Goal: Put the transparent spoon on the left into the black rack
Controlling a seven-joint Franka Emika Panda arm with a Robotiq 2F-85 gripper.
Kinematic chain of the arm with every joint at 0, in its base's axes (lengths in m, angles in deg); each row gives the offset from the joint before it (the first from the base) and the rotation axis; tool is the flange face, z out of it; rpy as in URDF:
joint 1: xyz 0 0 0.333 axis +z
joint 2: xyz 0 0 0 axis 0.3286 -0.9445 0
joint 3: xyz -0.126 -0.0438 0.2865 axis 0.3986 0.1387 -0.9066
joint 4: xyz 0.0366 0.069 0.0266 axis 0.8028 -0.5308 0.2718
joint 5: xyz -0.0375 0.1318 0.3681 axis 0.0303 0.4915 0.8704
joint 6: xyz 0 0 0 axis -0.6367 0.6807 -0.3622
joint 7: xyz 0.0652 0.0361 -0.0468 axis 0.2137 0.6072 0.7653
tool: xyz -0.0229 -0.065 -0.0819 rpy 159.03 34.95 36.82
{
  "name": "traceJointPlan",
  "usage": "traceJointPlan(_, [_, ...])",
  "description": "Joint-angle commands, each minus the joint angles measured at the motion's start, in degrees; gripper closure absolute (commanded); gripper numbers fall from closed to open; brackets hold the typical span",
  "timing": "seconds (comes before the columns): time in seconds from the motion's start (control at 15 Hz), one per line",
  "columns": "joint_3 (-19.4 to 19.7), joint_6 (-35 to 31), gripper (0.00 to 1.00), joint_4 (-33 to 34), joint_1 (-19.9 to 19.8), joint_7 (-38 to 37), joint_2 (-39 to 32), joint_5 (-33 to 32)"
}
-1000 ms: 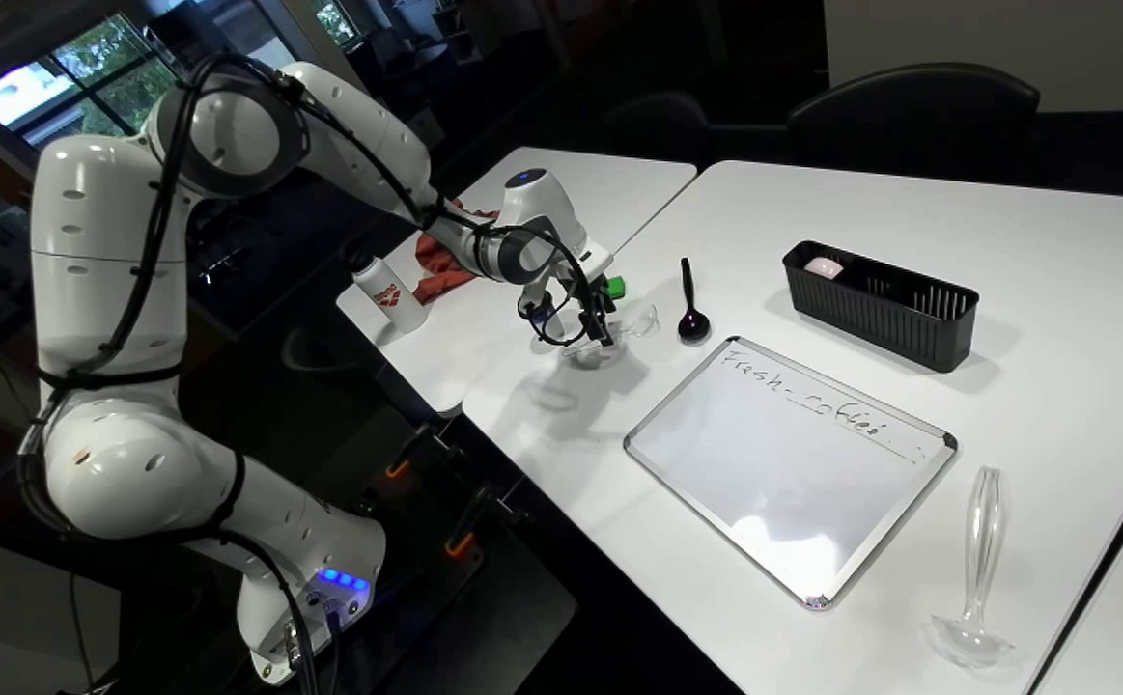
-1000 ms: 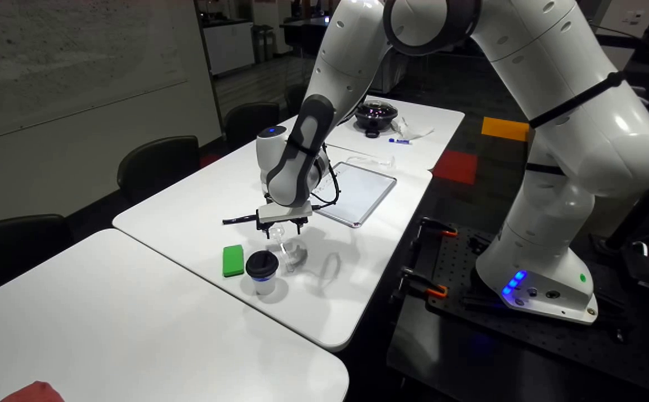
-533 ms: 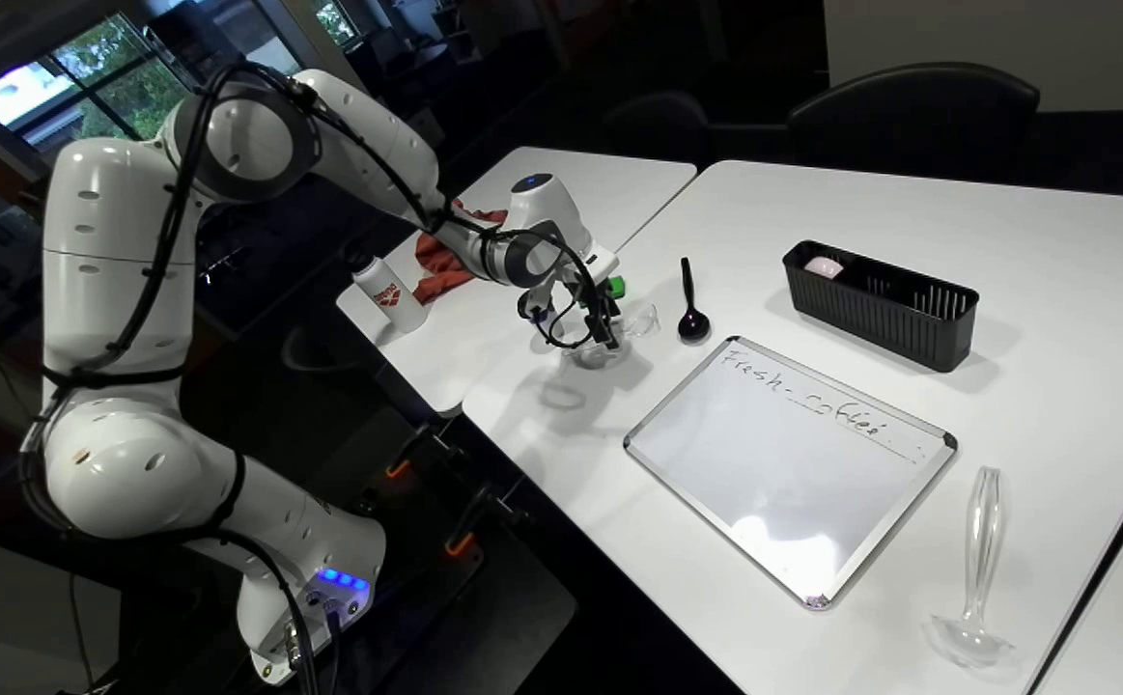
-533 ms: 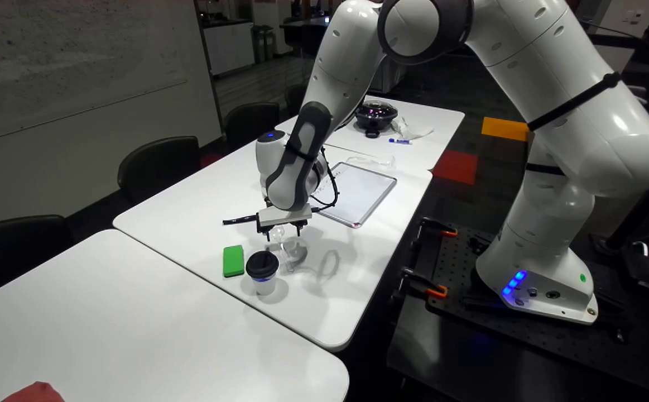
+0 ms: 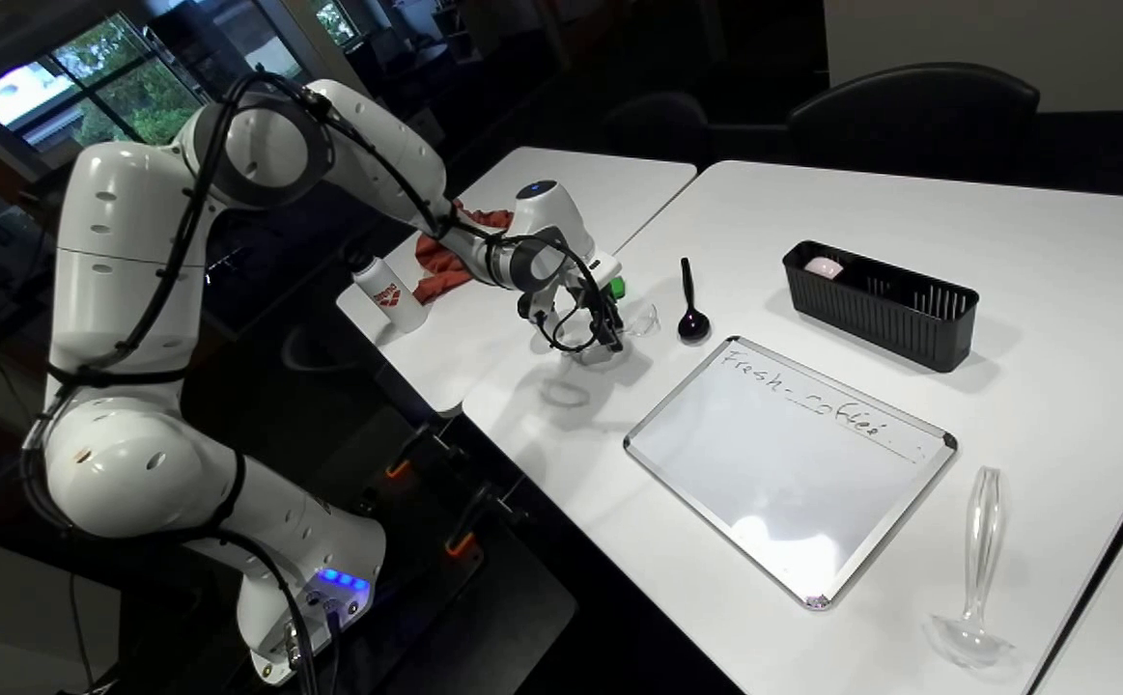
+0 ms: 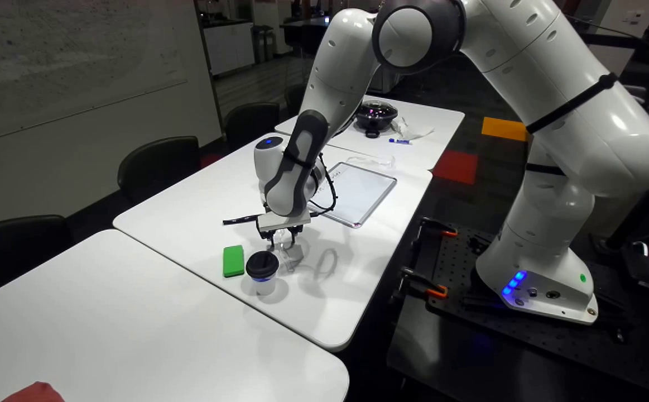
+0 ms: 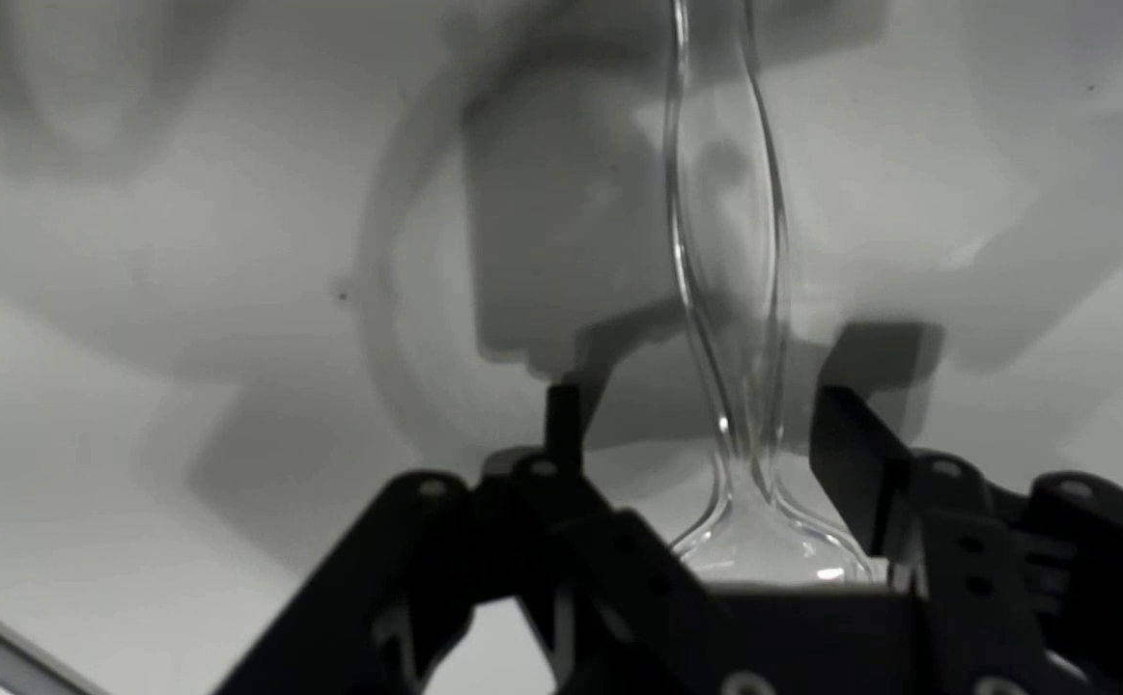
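Black gripper [image 7: 699,430], bottom of the wrist view, is spread on both sides of the clear spoon [image 7: 735,290] (grabbing time, I think); next, pinch it.

The arm [image 6: 405,38] bends over the table's edge [image 6: 385,259]. In from a corner, the gripper [image 6: 283,243] points down, fingers [image 7: 846,458] apart
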Motion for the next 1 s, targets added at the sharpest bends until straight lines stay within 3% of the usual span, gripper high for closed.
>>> traceJointPlan(0.0, [1.2, 2.3, 0.66, 1.9, 1.5, 1.4, -0.8, 2.0])
traceJointPlan(0.33, [1.8, 2.6, 0.99, 1.8, 2.5, 0.8, -0.1, 1.8])
traceJointPlan(0.67, [8.1, 3.3, 0.95, -2.9, 8.4, -2.7, 7.6, 0.0])
traceJointPlan(0.93, [18.6, 7.0, 0.95, -4.7, 16.2, -8.2, 15.2, -6.0])
